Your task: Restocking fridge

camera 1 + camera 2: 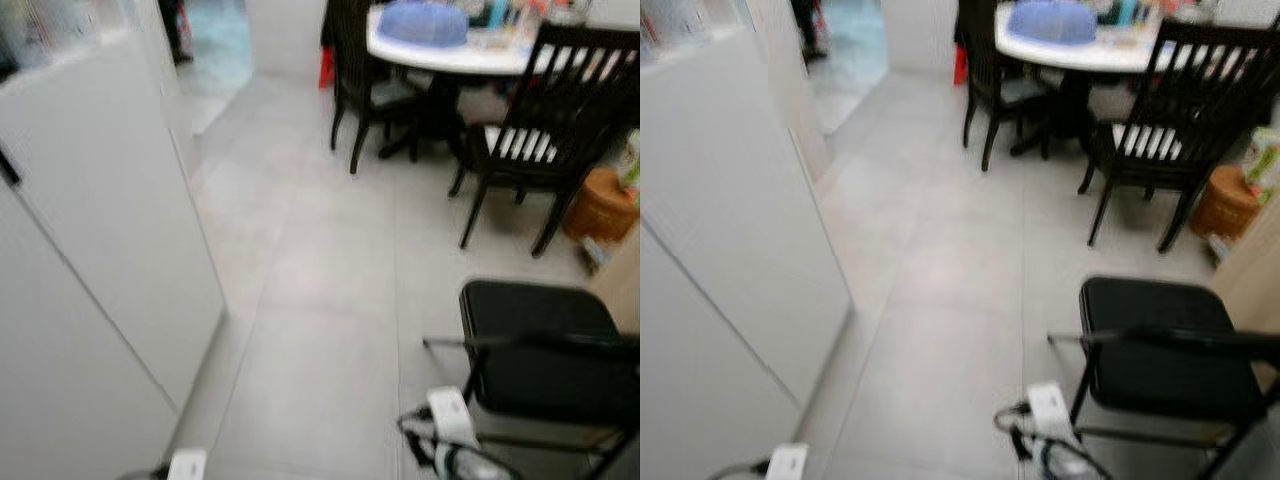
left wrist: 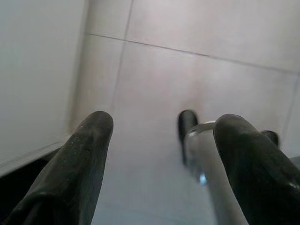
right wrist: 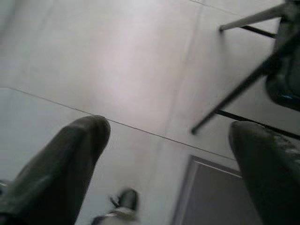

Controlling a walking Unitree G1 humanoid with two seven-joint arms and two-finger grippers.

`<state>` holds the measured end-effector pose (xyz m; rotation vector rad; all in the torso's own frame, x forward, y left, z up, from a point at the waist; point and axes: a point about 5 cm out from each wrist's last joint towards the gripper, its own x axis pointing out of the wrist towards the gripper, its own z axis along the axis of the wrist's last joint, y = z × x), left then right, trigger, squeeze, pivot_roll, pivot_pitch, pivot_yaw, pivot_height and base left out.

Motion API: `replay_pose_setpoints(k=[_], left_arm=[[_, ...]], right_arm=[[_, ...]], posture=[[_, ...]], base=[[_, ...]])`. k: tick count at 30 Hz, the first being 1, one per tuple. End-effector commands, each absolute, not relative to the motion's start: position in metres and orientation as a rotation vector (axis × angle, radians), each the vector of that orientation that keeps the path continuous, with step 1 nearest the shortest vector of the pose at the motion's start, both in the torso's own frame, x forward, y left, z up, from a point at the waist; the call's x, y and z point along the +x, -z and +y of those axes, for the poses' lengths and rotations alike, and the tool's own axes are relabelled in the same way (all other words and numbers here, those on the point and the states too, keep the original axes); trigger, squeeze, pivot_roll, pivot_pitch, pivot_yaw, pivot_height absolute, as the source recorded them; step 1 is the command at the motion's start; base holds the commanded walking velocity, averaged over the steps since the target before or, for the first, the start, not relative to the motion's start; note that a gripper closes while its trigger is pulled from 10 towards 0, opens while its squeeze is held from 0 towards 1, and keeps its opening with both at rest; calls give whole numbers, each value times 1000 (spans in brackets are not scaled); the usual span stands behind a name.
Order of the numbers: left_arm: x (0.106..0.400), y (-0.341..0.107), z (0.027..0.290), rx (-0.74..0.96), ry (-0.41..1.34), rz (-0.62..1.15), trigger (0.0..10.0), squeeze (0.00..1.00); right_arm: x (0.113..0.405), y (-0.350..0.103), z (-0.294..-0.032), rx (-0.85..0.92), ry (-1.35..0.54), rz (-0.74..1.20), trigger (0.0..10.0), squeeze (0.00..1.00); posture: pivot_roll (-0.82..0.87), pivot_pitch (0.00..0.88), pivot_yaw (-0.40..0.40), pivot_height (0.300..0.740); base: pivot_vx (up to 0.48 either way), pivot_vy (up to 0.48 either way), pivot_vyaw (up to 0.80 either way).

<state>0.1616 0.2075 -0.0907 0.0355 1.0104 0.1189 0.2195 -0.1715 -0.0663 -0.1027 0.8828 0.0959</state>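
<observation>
Hands, left [image 2: 159,154] and right [image 3: 164,164], hang wide over grey floor [image 1: 330,300]; any labels seem unreadable.

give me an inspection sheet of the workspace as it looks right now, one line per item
Surface: pale grey tiled floor, bare down the middle.
Job's things: large white cabinet or fridge side on the robot's left; no groceries seen.
Clutter: black folding chair near right; cardboard box beyond it.
Grippers: left gripper open, pointing at floor; right gripper open, above floor by the chair's legs.
Cables: dark cable and white camera mount on my right gripper, beside the chair.
Surroundings: white round table with dark dining chairs; blue cover on it. Image blurred.
</observation>
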Motion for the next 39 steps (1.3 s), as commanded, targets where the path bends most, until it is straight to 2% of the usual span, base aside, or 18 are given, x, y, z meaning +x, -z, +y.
replay_pose_setpoints(k=[1, 5, 39], left_arm=[[166, 90, 203, 25, -112, 997, 10000, 0], [167, 89, 203, 27, -112, 995, 10000, 0], [164, 92, 201, -5, -125, 1031, 10000, 0]], right_arm=[[217, 66, -185, -115, -63, 892, 10000, 0], [217, 67, -185, -114, -62, 892, 10000, 0], [216, 67, -184, -112, -58, 896, 10000, 0]], posture=[[-87, 0, 32, 740], [-88, 0, 34, 740], [-93, 0, 35, 740]], base=[[337, 0, 0], [322, 0, 0], [0, 0, 0]])
